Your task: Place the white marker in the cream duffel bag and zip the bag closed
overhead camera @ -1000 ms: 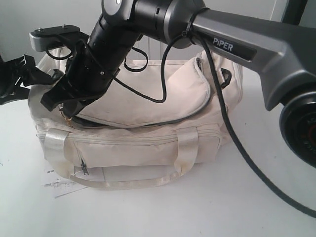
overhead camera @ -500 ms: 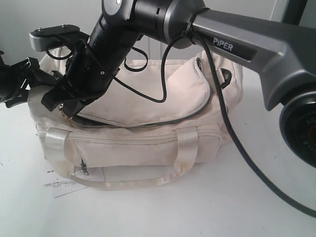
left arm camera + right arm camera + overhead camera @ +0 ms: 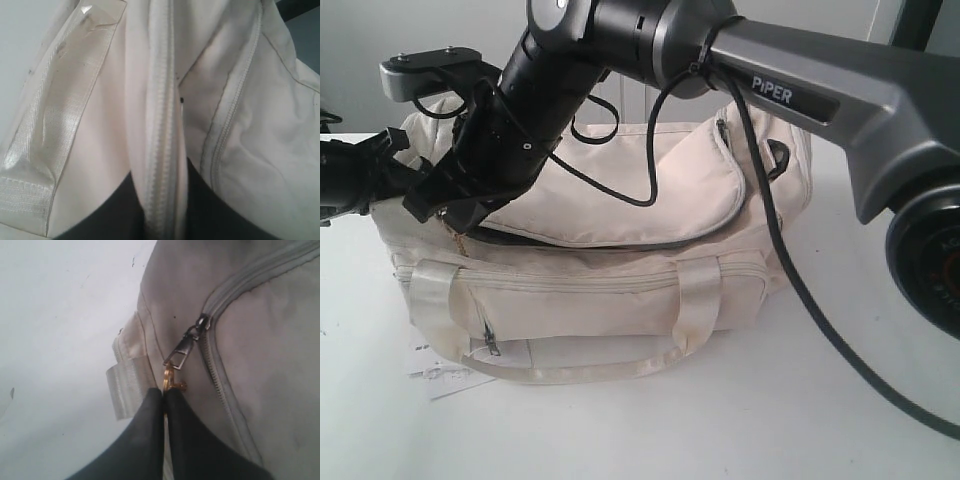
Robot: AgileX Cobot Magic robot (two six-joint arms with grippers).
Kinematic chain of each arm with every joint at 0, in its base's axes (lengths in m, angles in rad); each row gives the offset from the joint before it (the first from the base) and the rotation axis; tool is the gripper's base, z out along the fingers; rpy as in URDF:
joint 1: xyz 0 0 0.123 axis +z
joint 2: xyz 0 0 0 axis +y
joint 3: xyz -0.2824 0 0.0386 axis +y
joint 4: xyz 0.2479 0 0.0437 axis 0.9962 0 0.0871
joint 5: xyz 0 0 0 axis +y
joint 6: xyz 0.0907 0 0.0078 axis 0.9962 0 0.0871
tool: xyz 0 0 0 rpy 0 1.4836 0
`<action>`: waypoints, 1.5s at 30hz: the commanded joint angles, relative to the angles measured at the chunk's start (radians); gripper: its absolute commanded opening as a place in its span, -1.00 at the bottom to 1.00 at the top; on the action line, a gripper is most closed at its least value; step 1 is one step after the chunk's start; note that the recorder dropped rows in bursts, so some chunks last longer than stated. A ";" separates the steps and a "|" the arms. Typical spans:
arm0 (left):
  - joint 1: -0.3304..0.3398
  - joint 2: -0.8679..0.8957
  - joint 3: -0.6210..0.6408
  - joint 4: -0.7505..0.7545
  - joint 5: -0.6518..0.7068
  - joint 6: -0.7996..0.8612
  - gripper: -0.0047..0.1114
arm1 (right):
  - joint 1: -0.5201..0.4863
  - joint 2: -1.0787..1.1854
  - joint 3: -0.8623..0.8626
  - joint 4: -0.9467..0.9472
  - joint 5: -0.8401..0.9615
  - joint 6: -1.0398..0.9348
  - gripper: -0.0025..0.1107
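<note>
The big bag (image 3: pixel 620 290) sits near the table's (image 3: pixel 740 420) back edge, soft and floppy, so it needs holding. The left pincer (image 3: pixel 160 172) squeezes its zip fold (image 3: pixel 161 100); the right pincer (image 3: pixel 165 396) is pinched tight on the small gold clip (image 3: pixel 170 379). No marker shows

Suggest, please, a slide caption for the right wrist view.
Right pincer closed on the small gold metal clasp of the large cream fabric duffel bag.

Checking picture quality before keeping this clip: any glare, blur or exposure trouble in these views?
Exterior view: white table washed out, near arm joint soft. Left wrist view: glare on cream duffel bag's satin strap, left gripper's fingers blurred. Right wrist view: dim and grey, right gripper's fingers soft, gold clasp sharp.
</note>
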 commanded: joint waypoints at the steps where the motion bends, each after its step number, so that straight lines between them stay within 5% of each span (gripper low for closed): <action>1: 0.001 0.000 0.005 -0.058 -0.009 0.051 -0.92 | 0.001 -0.014 -0.001 0.019 0.016 -0.015 -0.96; 45: 0.001 0.000 0.005 -0.084 0.008 0.069 -0.92 | 0.001 -0.025 -0.001 -0.027 0.123 -0.015 -0.96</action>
